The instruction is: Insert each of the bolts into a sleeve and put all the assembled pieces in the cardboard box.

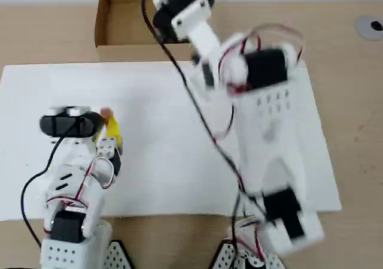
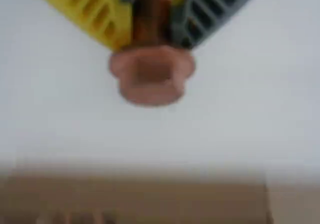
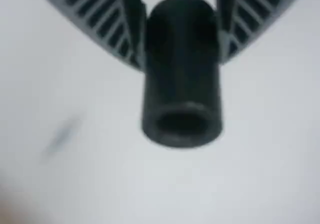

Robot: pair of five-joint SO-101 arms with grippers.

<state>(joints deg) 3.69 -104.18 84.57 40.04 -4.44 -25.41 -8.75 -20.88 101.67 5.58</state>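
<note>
High: white sheet (image 1: 155,161) on the table (image 1: 42,35). The box (image 1: 103,17) is on the table just beside the sheet's far edge, left of its middle. Left gripper (image 1: 109,125) is over the sheet's left half, nearer the far edge, with an orange bolt (image 1: 106,112) at its tip. The right arm (image 1: 269,131) is stretched across the sheet's right half, its end up by the box's right corner. I can't tell its jaw state from here.

Left wrist: left gripper (image 2: 152,39), one yellow and one grey finger, is clamped tight on the bolt (image 2: 152,77) shank. The flanged head sticks out past the tips, above the sheet (image 2: 250,124). The box shows beyond.

Right wrist: right gripper (image 3: 181,59), dark ribbed fingers, is closed on a black sleeve (image 3: 182,84). The open bore end sticks out past the tips, over the white sheet (image 3: 260,174) and clear of it.
</note>
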